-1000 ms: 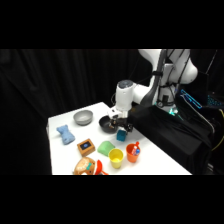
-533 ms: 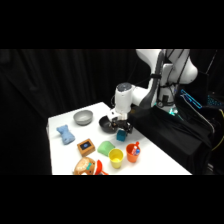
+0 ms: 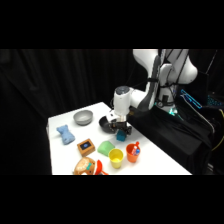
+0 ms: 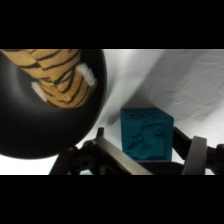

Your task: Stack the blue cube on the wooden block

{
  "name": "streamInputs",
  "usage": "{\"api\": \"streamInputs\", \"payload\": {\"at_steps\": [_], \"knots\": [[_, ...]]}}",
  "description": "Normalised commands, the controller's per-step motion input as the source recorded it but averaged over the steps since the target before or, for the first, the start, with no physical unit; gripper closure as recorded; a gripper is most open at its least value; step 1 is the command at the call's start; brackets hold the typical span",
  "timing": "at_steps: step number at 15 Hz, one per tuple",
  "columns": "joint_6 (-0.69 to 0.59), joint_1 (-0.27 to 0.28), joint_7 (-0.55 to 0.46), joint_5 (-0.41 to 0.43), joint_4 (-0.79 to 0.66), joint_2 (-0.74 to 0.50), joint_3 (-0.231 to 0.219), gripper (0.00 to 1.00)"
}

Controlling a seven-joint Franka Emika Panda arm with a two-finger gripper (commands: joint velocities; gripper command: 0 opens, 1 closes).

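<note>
While pincer point(image 4: 150, 150) straddles blue cube point(image 4: 146, 134), bowl point(image 4: 30, 125) adj.

The gripper point(image 3: 121, 131) is lowering a little toward the table, with the blue cube point(image 3: 121, 135) between its open fingers, just beside the black bowl point(image 3: 107, 123).

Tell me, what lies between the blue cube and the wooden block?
In the side view, the flat green piece lies between the blue cube and the wooden block.
</note>
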Motion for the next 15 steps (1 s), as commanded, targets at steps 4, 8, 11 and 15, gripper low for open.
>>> {"api": "streamInputs", "payload": {"at_steps": [4,8,11,15], "knots": [[0.15,-0.081,-0.13,0.033,0.06,0.10,0.062,0.34],[0.11,-0.045,-0.09,0.017,0.02,0.00,0.049,0.68],[0.03,0.030,-0.02,-0.020,-0.04,-0.14,0.018,0.75],[-0.08,0.080,0.04,-0.047,-0.08,-0.24,0.002,0.77]]}}
